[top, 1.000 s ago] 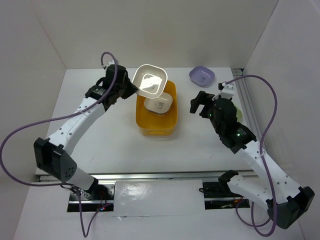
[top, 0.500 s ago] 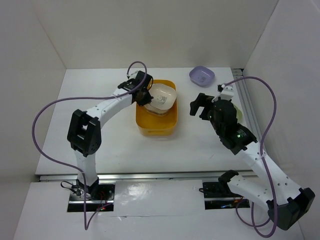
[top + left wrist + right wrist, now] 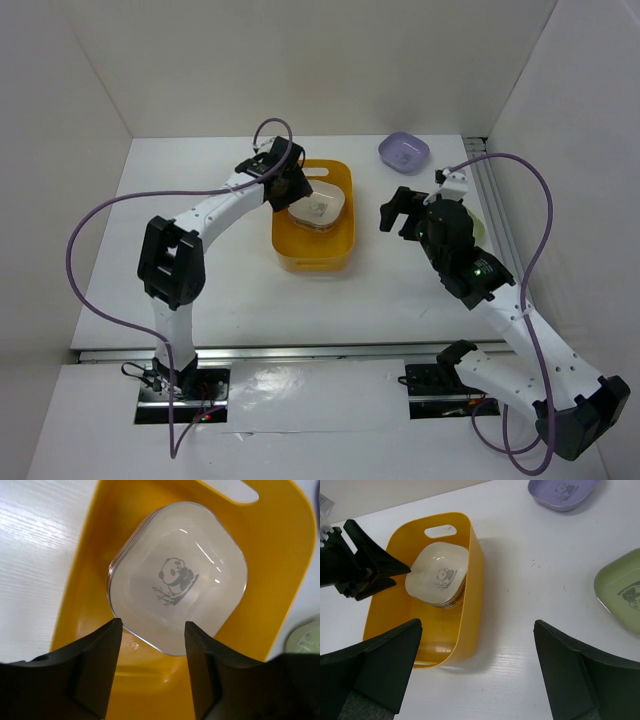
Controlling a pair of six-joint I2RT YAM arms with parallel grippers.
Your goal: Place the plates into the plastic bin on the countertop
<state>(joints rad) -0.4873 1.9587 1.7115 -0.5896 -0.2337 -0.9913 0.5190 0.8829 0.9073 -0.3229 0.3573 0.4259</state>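
The left pincer (image 3: 284, 186) hangs over the left part of the plastic bin (image 3: 340, 245), its jaws apart and holding nothing. In its own wrist view the two dark fingers (image 3: 100, 670) frame the near corner of a cream plate (image 3: 177, 577). This plate is a shallow, glossy, rounded square with a small panda printed at centre. It lies flat inside the orange-yellow bin on top of other plates (image 3: 112, 580) of the same shape, whose rims show only as thin lines at its left edge. The top view gives the tub's place at the middle of the white desk (image 3: 220, 290) but not the print. The right pincer (image 3: 400, 208) hovers just right of the bin with jaws spread wide and empty. A lavender plate (image 3: 404, 151) sits on the desk at the far right. Only the right wrist view shows clearly a pale green plate (image 3: 620, 587), also with a panda, on the desk at its right edge.
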